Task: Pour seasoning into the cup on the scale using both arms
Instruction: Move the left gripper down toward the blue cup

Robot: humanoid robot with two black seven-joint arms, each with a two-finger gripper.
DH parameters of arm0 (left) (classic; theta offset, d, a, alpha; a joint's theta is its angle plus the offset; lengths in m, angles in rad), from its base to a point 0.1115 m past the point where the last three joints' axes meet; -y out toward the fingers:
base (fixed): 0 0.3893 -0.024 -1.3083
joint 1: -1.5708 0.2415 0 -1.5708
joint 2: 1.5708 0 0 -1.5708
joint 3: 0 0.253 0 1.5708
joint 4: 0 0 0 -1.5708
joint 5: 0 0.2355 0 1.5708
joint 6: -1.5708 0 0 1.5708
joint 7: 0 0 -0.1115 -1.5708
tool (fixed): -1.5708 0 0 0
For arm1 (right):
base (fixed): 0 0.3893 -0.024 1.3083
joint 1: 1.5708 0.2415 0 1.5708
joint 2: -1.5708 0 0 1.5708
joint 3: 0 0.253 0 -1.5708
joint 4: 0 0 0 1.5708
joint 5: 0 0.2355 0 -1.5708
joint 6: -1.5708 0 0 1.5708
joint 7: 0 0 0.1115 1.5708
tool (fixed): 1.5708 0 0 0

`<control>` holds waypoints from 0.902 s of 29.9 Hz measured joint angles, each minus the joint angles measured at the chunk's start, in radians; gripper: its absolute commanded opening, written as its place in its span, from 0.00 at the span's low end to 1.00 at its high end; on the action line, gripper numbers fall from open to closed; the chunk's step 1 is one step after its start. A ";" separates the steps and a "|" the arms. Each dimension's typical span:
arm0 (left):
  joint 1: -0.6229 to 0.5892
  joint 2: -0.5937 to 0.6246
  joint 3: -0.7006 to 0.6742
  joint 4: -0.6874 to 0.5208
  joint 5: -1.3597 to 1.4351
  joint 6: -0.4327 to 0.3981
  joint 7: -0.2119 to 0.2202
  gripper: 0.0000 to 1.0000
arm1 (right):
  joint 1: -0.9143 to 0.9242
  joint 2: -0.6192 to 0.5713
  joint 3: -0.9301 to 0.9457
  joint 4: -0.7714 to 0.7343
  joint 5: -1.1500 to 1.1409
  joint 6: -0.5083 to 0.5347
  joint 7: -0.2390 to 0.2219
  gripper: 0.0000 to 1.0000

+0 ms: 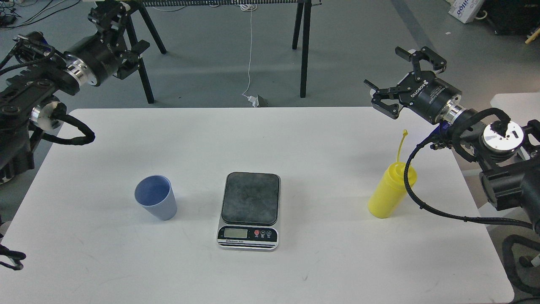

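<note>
The light-blue cup (156, 203) stands upright and empty on the white table (320, 139), left of centre. Just to its right sits the scale (249, 207), its dark platform bare and its display facing me. Far to the right stands the yellow seasoning bottle (388, 195), cap strap sticking up, with a black cable from my right arm crossing in front of it. My right gripper (389, 78) hovers open and empty above the table's far right edge, up and behind the bottle. My left gripper (126, 31) hangs open and empty beyond the far left corner, well away from the cup.
Black trestle legs (145, 80) stand on the grey floor behind the table, and a white cord (250, 63) hangs down to a plug. A second white surface (514, 105) shows at the right. My right arm's cable loops (455, 217) lie over the table's right side.
</note>
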 measured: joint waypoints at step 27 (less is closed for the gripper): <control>-0.008 0.046 -0.014 0.003 -0.022 0.000 0.000 1.00 | -0.003 0.008 0.018 0.000 0.003 0.000 0.000 0.99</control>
